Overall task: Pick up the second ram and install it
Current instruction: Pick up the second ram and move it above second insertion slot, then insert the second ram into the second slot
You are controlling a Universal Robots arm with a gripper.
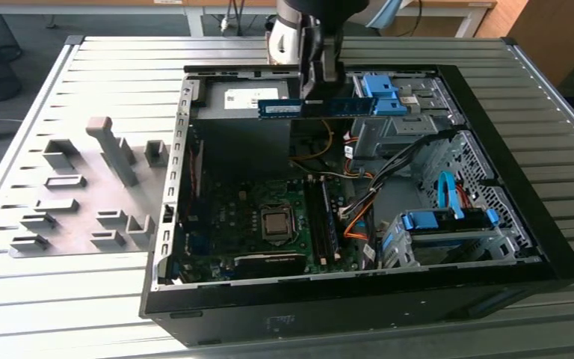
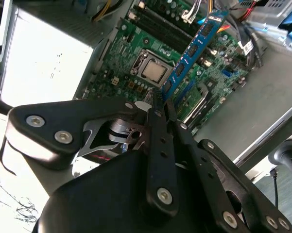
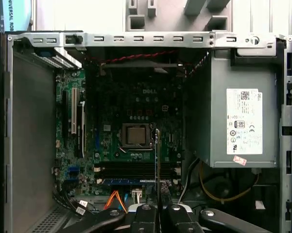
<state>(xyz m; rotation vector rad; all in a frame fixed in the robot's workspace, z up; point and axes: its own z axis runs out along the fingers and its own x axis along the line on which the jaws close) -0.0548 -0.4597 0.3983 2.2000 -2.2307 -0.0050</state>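
Black linkages of the pincer (image 2: 163, 104) sit closest in the second wrist view. Its two fingers (image 2: 154, 128) are pressed against the flat faces of the second ram (image 2: 194, 46), pinching it between them. The blue-teal stick, dotted with dark chips, juts out from the fingertips over the green motherboard (image 2: 131, 48) and the CPU socket (image 2: 153, 71).

In the exterior view the stick is gripped at about its middle and held level, long edge horizontal. It hangs over the far end of the open computer case (image 1: 367, 288), between the power supply (image 1: 232, 96) and the blue-latched drive bay (image 1: 387, 93). It lies crosswise to the memory slots (image 1: 323, 217) on the board and is apart from them, seated in none.

In the first wrist view the stick shows edge-on as a thin line running from the fingertips across the slots toward the socket. The case lies on its side on a ribbed metal counter (image 1: 78, 307). Gray plastic holder blocks (image 1: 117, 153) stand on the counter, on the exterior view's left of the case. Orange and blue cables (image 1: 362, 221) curl beside the slots.
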